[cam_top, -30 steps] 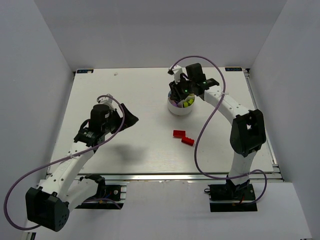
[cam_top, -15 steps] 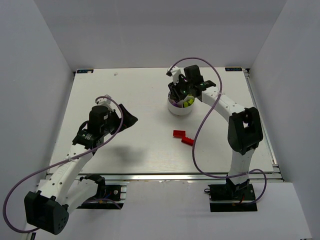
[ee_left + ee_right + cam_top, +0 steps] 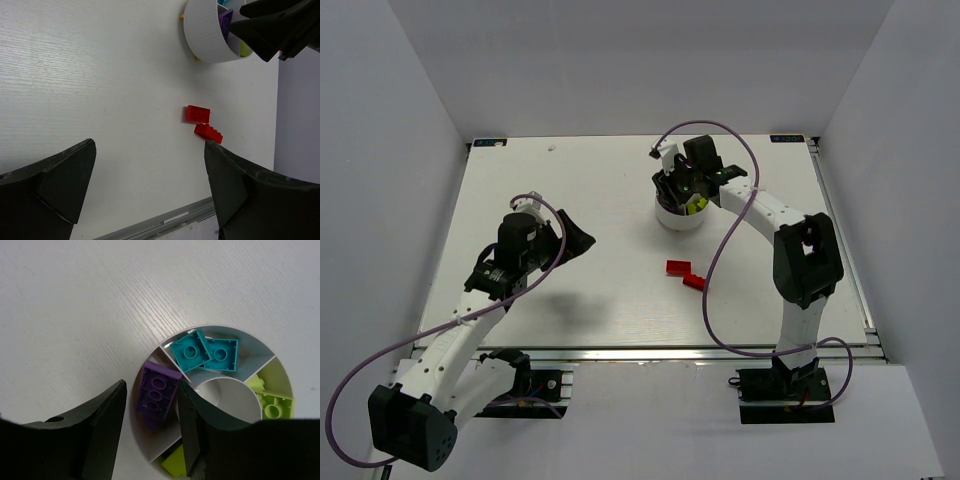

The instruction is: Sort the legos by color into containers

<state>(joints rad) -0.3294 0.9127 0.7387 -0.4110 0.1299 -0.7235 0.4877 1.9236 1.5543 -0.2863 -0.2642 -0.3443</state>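
The round white dish (image 3: 672,222) stands on the table right of centre. In the right wrist view its wedges hold a purple brick (image 3: 157,395), two cyan bricks (image 3: 192,351) and lime green bricks (image 3: 272,405). My right gripper (image 3: 151,385) is open just above the dish (image 3: 150,450), one finger on each side of the purple brick, which lies tilted in its wedge. Two red bricks (image 3: 677,267) (image 3: 694,282) lie on the table in front of the dish. My left gripper (image 3: 582,238) is open and empty, left of them; the left wrist view shows both red bricks (image 3: 198,113) (image 3: 209,133).
The table's near metal edge (image 3: 165,222) runs below the left fingers. White walls enclose the table on three sides. The right arm's purple cable (image 3: 720,250) loops over the table near the red bricks.
My right gripper has shifted slightly left over the dish. The left arm and the red bricks have hardly moved.
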